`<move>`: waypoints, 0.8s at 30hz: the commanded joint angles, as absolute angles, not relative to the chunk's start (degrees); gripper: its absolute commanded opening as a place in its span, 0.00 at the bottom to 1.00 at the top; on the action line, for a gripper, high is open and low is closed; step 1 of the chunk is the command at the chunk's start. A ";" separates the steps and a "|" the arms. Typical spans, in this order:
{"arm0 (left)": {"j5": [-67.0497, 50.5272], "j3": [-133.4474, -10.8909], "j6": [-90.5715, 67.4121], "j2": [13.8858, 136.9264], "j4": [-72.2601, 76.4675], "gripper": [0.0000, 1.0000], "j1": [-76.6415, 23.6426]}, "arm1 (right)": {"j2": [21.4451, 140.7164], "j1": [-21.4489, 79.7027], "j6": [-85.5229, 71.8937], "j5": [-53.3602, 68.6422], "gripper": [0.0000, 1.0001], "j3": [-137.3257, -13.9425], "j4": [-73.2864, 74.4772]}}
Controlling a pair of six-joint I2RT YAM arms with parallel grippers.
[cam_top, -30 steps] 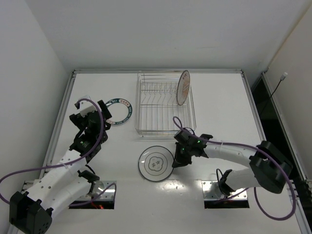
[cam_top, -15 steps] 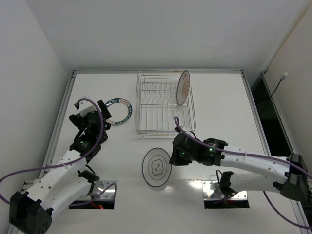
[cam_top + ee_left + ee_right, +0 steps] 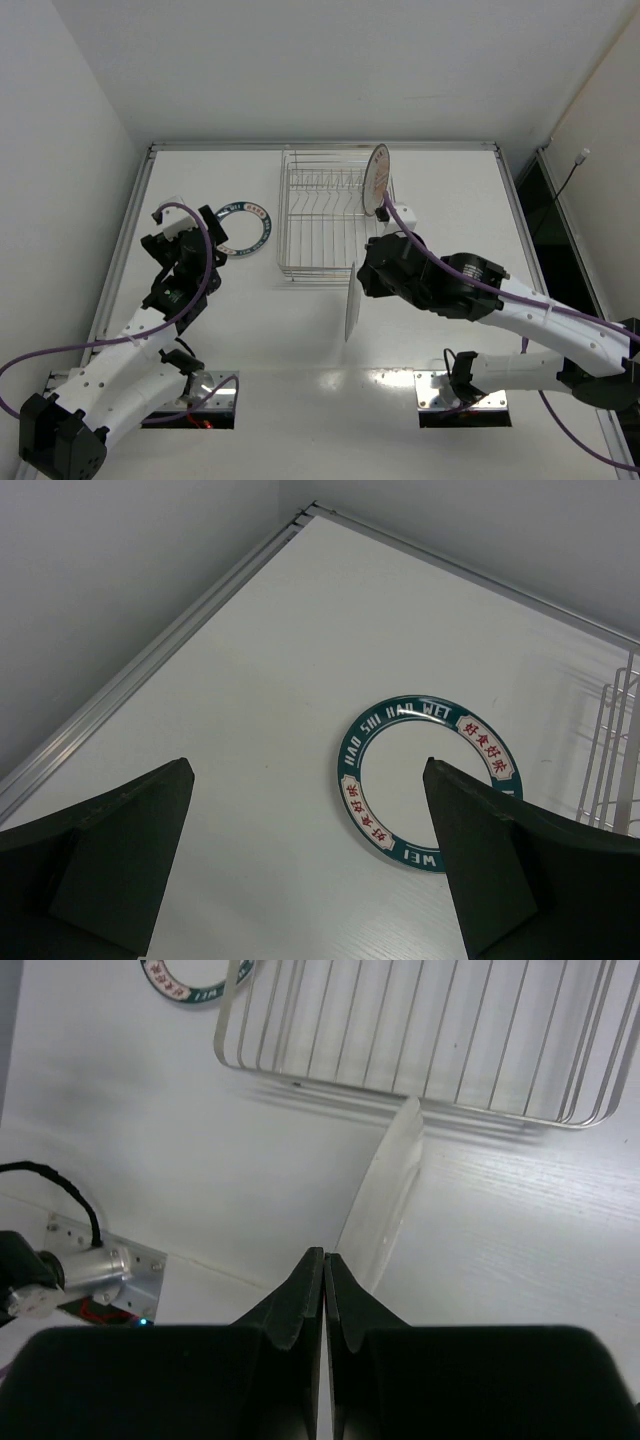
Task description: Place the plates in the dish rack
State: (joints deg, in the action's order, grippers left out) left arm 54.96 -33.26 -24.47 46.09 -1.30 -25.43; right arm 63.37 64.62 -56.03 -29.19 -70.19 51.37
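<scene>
One of three is done: the dish rack (image 3: 320, 235), upper centre overhead, holds the orange-rimmed plate (image 3: 377, 178) upright at its right end. The green-rimmed plate (image 3: 245, 228) lies flat to its left; the grey-ringed plate (image 3: 351, 300) hangs edge-on below it. The views show the right gripper (image 3: 325, 1256) clamped on that rim, the left gripper (image 3: 308, 780) spread empty.

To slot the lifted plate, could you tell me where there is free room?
Free: dish rack slots left of the orange-rimmed plate; table right of the rack. Crowded: before the rack, where the right gripper holds the lifted plate.
</scene>
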 commanded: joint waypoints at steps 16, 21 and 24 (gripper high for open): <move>56.16 -33.49 -24.87 45.79 -0.62 1.00 -25.84 | 58.81 61.98 -61.50 -29.98 0.00 -56.99 54.49; 47.94 -36.02 -24.87 45.79 -2.02 1.00 -25.84 | 46.87 51.79 -66.26 -16.02 0.47 -41.07 45.73; 40.81 -38.40 -24.87 45.79 -3.78 1.00 -26.46 | 39.74 41.69 -68.02 -6.53 0.62 -27.65 41.32</move>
